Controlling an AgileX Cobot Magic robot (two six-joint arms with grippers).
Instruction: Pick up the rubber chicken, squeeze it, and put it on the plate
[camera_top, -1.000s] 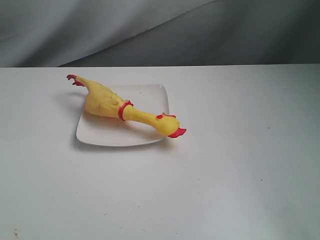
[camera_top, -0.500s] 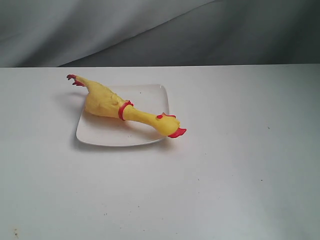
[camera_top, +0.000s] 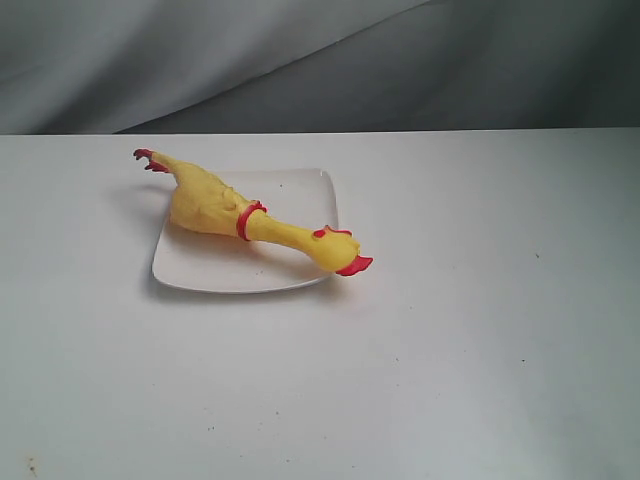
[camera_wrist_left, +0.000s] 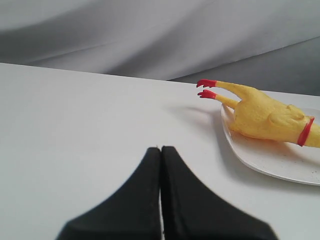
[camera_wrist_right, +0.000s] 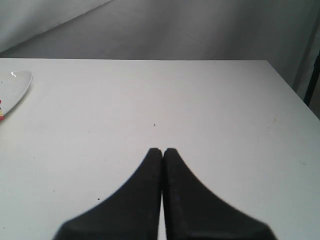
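The rubber chicken lies across the plate.
Over the table, left hand and right hand closed tight, empty.

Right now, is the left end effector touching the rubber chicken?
Apart. The left wrist view shows bare table between the shut left end effector and the rubber chicken on the plate.

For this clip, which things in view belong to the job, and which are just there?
Part of the job:
- long yellow rubber chicken with red feet and comb, lying across the plate
- white glossy square plate
- left gripper, shut, empty
- right gripper, shut, empty

Just there:
- white table
- grey cloth backdrop
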